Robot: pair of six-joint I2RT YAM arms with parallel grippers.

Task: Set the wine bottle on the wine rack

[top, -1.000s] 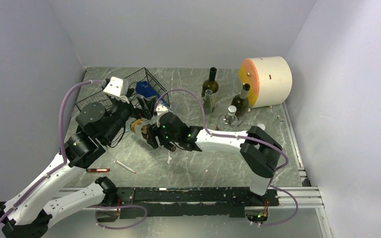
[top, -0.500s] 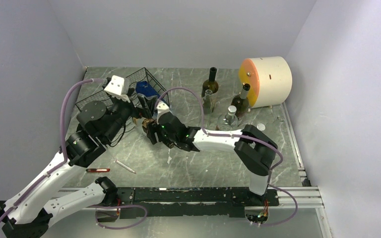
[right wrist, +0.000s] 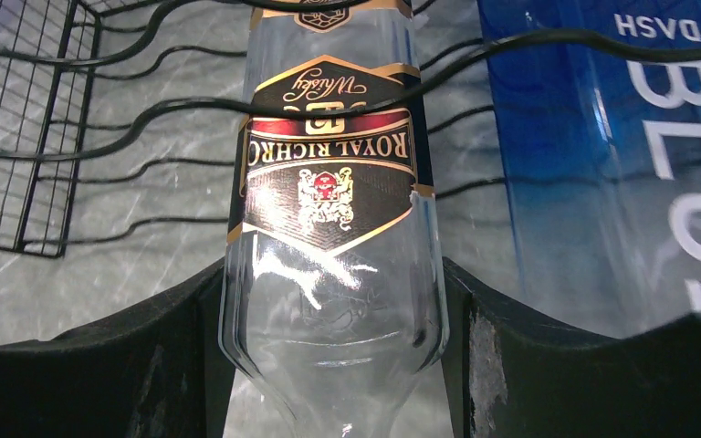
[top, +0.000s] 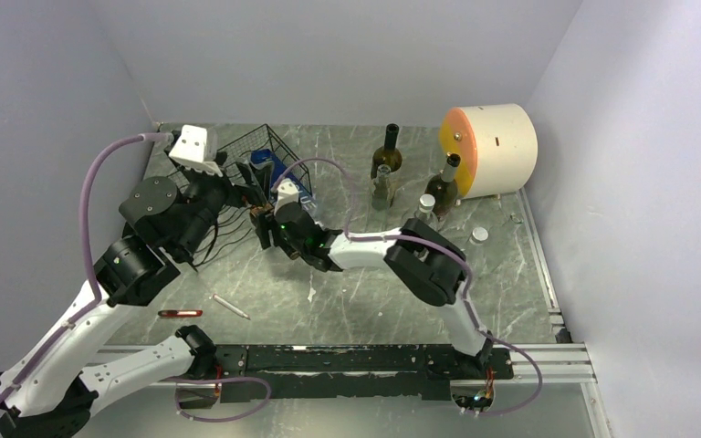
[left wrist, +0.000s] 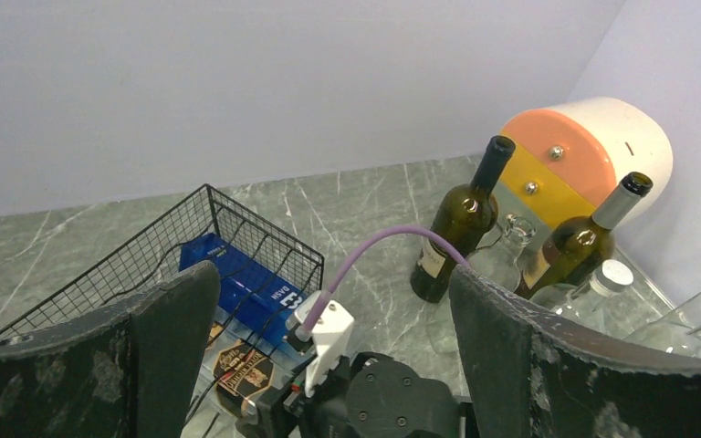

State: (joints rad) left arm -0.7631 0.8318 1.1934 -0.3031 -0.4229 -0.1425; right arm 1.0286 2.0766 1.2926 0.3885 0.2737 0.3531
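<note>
The wine rack (top: pixel 237 169) is a black wire-mesh rack at the back left. A blue bottle (top: pixel 278 171) lies in it. My right gripper (top: pixel 270 230) is shut on the shoulder of a clear wine bottle with a black-and-gold label (right wrist: pixel 333 182). The bottle lies in the rack under its wavy rods (right wrist: pixel 100 137), next to the blue bottle (right wrist: pixel 621 137). My left gripper (top: pixel 237 190) is open and empty above the rack's near side. In the left wrist view its fingers (left wrist: pixel 173 338) frame the rack (left wrist: pixel 210 214), the label (left wrist: pixel 237 365) and the right wrist.
Two dark green bottles (top: pixel 386 149) (top: pixel 444 185) and three clear bottles (top: pixel 382 187) (top: pixel 424 210) stand at the back right. A cream and orange cylinder (top: pixel 493 137) lies behind them. A pen (top: pixel 231 307) and a red stick (top: pixel 180 313) lie near the front left.
My right gripper has pushed the clear bottle left and away, into the rack. My left arm has drawn back to the left and risen.
</note>
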